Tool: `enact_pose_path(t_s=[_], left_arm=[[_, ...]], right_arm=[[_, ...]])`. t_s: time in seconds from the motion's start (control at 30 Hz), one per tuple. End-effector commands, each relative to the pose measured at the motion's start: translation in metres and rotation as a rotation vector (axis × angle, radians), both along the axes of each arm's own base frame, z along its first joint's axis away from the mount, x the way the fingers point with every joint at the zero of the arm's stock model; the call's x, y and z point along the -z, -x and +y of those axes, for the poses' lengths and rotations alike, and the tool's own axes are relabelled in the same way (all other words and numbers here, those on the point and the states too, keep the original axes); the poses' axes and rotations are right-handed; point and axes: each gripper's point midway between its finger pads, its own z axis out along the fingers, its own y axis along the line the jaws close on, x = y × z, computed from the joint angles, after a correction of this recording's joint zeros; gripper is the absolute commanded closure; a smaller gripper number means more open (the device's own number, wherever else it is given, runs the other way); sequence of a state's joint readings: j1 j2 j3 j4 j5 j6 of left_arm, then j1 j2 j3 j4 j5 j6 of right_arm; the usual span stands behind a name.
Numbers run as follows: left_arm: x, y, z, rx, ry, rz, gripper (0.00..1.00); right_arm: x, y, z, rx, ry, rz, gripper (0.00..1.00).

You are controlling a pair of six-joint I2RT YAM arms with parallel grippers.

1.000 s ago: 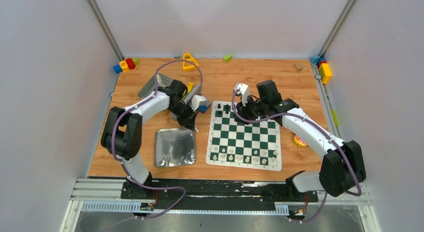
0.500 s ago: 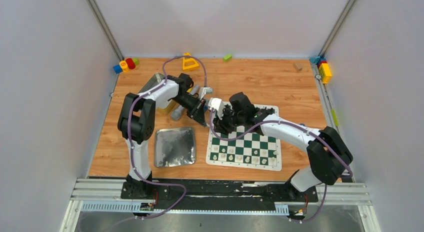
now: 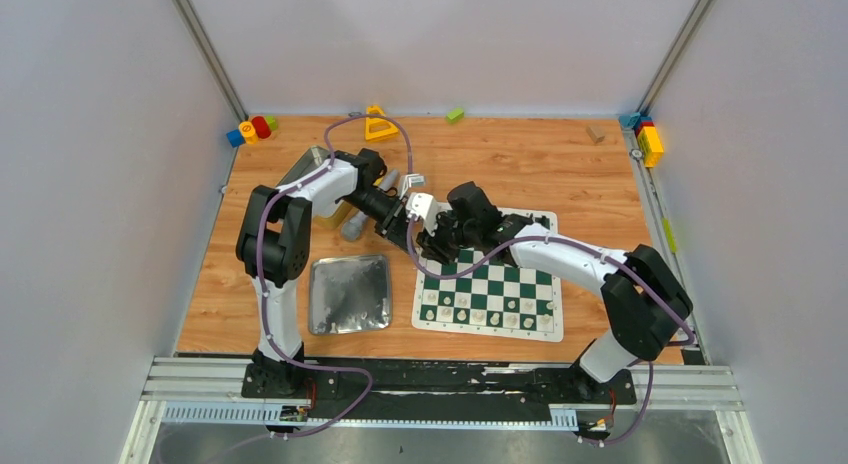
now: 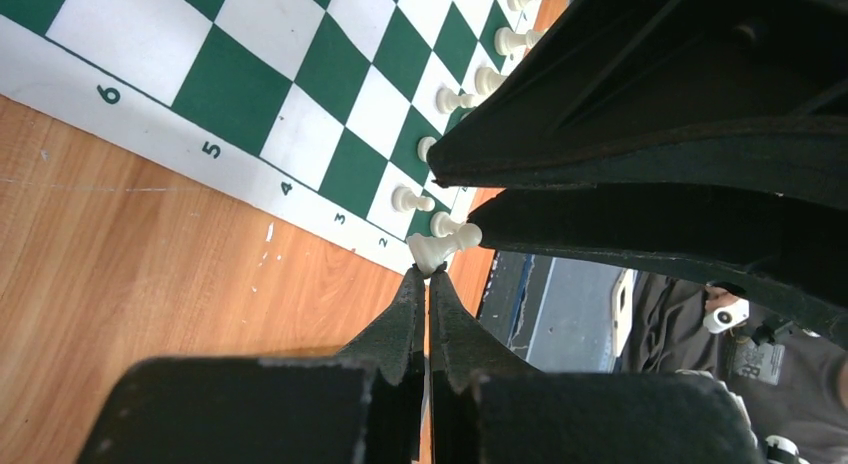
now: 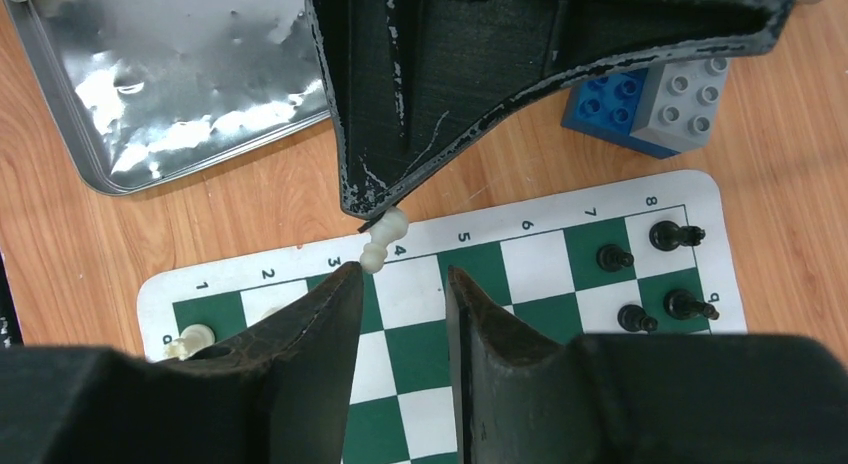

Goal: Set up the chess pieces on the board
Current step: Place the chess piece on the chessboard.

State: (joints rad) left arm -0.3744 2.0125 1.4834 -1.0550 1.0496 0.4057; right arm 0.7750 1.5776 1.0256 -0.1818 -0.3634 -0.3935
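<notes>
- White is the little chess piece (image 5: 385, 241) that matters now. It is in the middle of the right wrist view, over the white edge of the board (image 5: 560, 220), by the numbers 3 and 4.
- The left gripper (image 4: 427, 279) is pinched shut on one end of this piece. The rest of the piece sticks out past the black tips.
- The right gripper (image 5: 403, 289) comes up from the bottom of its view with its fingers spread apart and nothing in them. The piece sits just above the gap, closer to the finger on the left of the picture.
- I think the step is a hand-over: one gripper gives the piece to the other.
- To do it well, the right gripper should slide a bit so the piece is in the middle of the gap. I cannot tell if the piece is deep enough between the fingers yet.
- Next it should close softly on the fat part of the piece, and only then should the left one let go.
- The piece is tiny and smooth, so it could tip or pop out if squeezed at the end.
- Black pieces (image 5: 668, 234) stand at the right side of the board and a white one (image 5: 190, 339) at the lower left, so keep away from them.
- A silver tray (image 5: 150, 104) lies at the upper left and blocks (image 5: 640, 109) at the upper right.
</notes>
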Motion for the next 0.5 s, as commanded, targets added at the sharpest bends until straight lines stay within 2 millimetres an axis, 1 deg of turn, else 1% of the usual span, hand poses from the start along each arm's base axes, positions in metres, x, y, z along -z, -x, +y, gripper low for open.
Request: enact_pose_path(t_s=[0.0,0.1,0.27,0.47], left_arm=[[-0.0136,-0.0033,-0.006,-0.011,0.05,0.017,1.0],[-0.0148,-0.0036,-0.0064,-0.012,0.052,0.016,1.0],[-0.0146,-0.0029,-0.0065,-0.011,0.054,0.018,1.0],[-0.0136,-0.002,-0.0063,-0.01,0.056,0.024,1.0]], right_arm=[[-0.0184,-0.0076,0.0167,-0.022,-0.033,-0.069,0.64],[-0.0165,-0.0047,0.0195,-0.033,-0.026,-0.069,0.64],[-0.0153,-0.0036,0.0225,-0.038,-0.021,-0.071,0.69],[-0.0142,-0.0034,0.0232,-0.04,-0.013,-0.076,0.79]])
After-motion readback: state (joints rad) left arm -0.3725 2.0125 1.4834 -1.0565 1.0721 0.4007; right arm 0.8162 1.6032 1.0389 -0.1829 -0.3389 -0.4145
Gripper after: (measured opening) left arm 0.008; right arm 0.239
